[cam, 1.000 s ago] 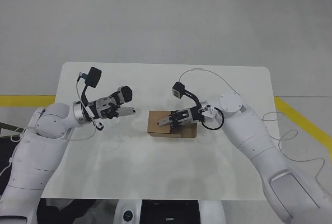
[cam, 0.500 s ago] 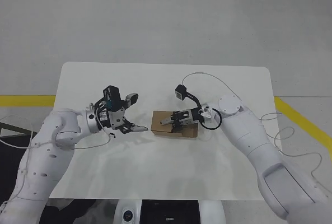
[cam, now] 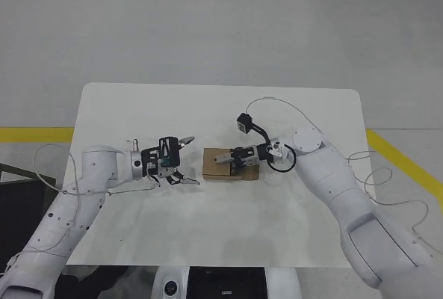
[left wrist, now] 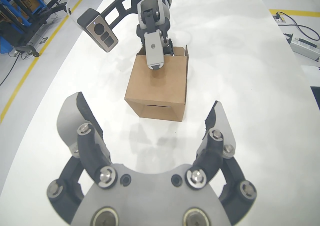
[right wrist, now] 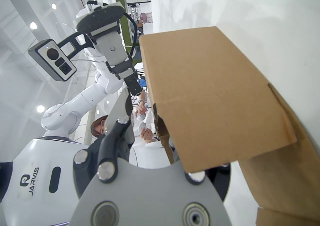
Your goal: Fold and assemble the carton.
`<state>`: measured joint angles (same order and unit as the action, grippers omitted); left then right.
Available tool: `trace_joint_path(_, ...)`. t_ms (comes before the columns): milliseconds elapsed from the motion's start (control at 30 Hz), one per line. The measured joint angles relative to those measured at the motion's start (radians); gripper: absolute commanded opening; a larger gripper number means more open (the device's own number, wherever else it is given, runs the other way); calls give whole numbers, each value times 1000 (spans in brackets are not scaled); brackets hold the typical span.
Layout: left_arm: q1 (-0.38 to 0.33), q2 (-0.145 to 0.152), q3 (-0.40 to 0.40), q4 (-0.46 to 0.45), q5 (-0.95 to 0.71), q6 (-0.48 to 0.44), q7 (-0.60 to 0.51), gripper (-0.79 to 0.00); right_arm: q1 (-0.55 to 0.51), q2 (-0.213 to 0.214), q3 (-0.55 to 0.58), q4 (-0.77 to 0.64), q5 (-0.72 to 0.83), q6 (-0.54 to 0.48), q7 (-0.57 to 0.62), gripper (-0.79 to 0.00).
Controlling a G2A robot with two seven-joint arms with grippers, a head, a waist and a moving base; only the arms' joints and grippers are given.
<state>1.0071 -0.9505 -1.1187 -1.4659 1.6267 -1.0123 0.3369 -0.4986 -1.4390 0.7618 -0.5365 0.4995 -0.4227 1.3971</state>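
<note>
A brown carton (cam: 221,173) lies on its side near the middle of the white table (cam: 318,224). In the left wrist view the carton (left wrist: 160,82) shows a folded end facing my left gripper and loose flaps at the far end. My right gripper (cam: 220,159) is opening around the carton's upper wall, one finger (left wrist: 153,52) lying on top and the other hidden inside. My left gripper (cam: 193,160) stands open just left of the carton, a short gap from its end face. The right wrist view shows the carton (right wrist: 212,92) close up beside my right finger (right wrist: 122,109).
A thin grey cable (cam: 281,96) loops over the table's far side near the right arm. Bare tabletop lies in front of the carton and along the right side. Yellow floor tape (cam: 19,134) runs past both table ends.
My left gripper has turned and dropped level with the carton's left end, still open. The right gripper has begun to open; the carton shifted slightly right.
</note>
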Motion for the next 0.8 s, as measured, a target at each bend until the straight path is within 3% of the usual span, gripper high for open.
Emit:
trace_joint_path(233,-43,-11,63,61,-13,0,20,0,-14,19,36,-48,16,9,9,-314)
trace_joint_path(567,-92,-35,149,144,-246,0,-113,0,-100,85,140,-194,-5,11,-10,-302)
trace_joint_path(800,-106,-51,167,166,-320,30,-166,0,-210,151,246,-413,-89,92,-42,-311)
